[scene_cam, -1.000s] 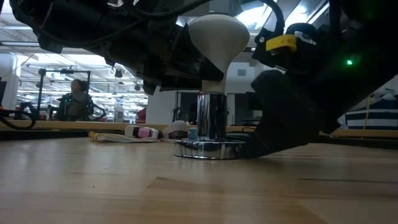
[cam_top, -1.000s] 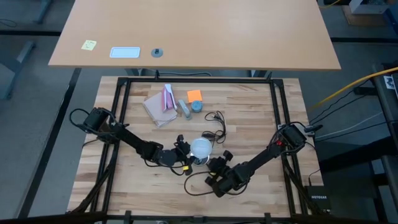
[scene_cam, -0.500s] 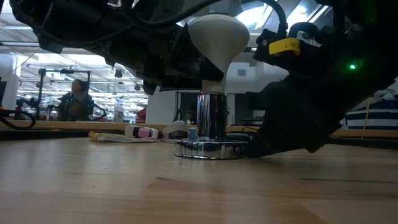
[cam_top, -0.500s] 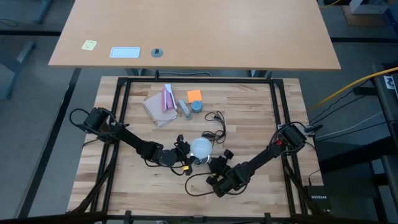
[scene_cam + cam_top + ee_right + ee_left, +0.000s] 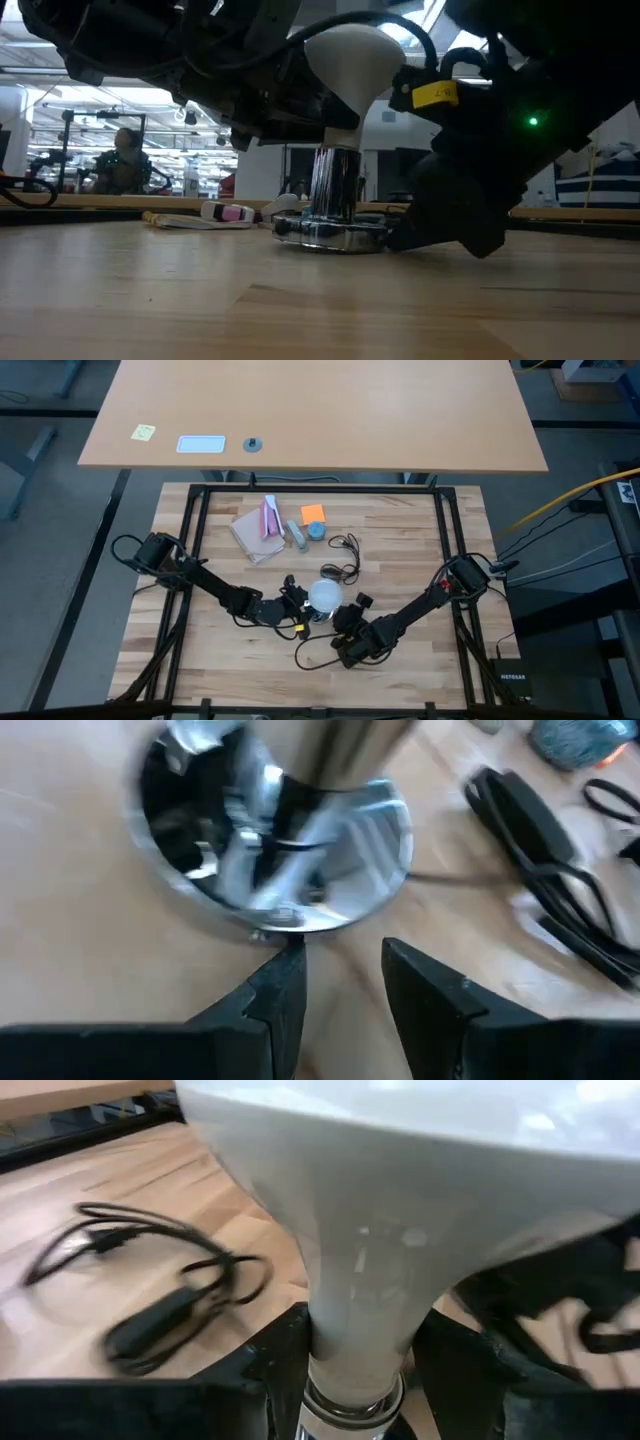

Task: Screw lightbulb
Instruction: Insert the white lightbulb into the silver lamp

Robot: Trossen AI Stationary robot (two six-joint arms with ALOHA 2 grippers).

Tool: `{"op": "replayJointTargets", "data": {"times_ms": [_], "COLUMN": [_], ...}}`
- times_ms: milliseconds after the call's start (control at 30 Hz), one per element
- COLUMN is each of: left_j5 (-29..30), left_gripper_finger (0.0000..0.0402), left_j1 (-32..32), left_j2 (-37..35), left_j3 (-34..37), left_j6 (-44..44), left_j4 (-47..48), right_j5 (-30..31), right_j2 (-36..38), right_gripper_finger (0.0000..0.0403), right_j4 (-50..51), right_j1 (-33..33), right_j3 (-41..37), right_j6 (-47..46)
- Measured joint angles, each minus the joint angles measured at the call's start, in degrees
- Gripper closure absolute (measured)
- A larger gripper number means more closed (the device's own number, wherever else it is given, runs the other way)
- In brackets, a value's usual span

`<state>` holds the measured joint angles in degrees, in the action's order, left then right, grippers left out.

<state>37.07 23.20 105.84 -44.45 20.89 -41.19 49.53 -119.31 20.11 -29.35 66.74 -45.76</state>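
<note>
The frosted white lightbulb [image 5: 350, 58] stands neck-down in the chrome socket [image 5: 333, 186], whose round base [image 5: 328, 231] rests on the wooden table and leans slightly. The bulb also shows in the high view [image 5: 323, 597]. My left gripper [image 5: 360, 1370] is shut on the bulb's neck, coming from the table's left. My right gripper [image 5: 340, 975] is open low on the table at the right near side of the socket base [image 5: 270, 850], with nothing between its fingers. My left gripper pinches the bulb's pale neck [image 5: 360, 1330] between its two fingers, just above the silver ring at the socket's top [image 5: 352, 1405]. The fingers come roughly level from the table's left. The bulb stands upright, globe up, its base in the socket. My right gripper has one fingertip [image 5: 285, 965] at the rim of the socket's chrome base [image 5: 290, 932], coming low from the table's right near side. It seems to push the rim with that finger; the picture is blurred there. Nothing is pinched.
The socket's thin black cord and plug [image 5: 345, 558] lie just beyond the bulb. Farther back lie a pink-and-tan packet [image 5: 260, 530], an orange note [image 5: 313, 513] and a small blue-grey round piece [image 5: 317, 531]. Bare wood lies along the near edge.
My right gripper has gone toward the table's left and far side, up against the socket base. The socket has slid a little toward the table's left and now leans slightly. My left gripper keeps its hold on the bulb's neck.
</note>
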Motion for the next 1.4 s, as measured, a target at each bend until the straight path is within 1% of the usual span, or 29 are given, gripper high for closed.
{"op": "replayJointTargets", "data": {"times_ms": [200,400,567,700,867,967,1133,1267,1333,1400], "left_j5": [-1.8,-1.2,-0.9,-0.7,-0.5,-0.4,-0.4,-0.4,-0.4,-0.4], "left_gripper_finger": [0.0243,0.0243,0.0243,0.0243,0.0243,0.0243,0.0243,0.0243,0.0243,0.0243], "left_j1": [0.3,0.2,0.2,0.1,0.0,0.0,0.0,0.0,0.0,0.0], "left_j2": [0.0,0.0,0.0,0.0,0.0,0.0,0.0,0.0,0.1,0.1], "left_j3": [0.0,0.0,0.0,0.0,0.0,0.0,0.0,0.0,0.0,0.0], "left_j6": [0.6,0.7,0.6,0.1,0.1,0.1,0.1,0.1,0.1,0.1], "left_j4": [0.0,0.0,0.0,0.0,0.0,0.0,-0.2,-0.2,-0.2,-0.2], "right_j5": [3.8,2.3,0.8,-0.3,-1.1,-1.2,-1.9,-5.6,-5.4,-3.9], "right_j2": [0.0,1.1,5.6,7.8,7.1,6.0,3.8,2.0,1.5,1.4], "right_gripper_finger": [0.0265,0.0265,0.0265,0.0265,0.0265,0.0265,0.0265,0.0265,0.0265,0.0265], "right_j4": [4.7,7.2,10.5,7.1,-1.7,-4.6,-7.9,-9.8,-9.7,-9.7], "right_j1": [1.0,1.0,-1.0,-3.6,-6.3,-6.8,-6.4,-6.5,-6.5,-6.5], "right_j3": [0.0,0.0,0.0,0.0,0.1,0.0,0.0,0.0,0.0,0.0], "right_j6": [0.0,0.2,0.3,0.3,0.3,0.7,1.6,2.7,2.7,2.7]}}
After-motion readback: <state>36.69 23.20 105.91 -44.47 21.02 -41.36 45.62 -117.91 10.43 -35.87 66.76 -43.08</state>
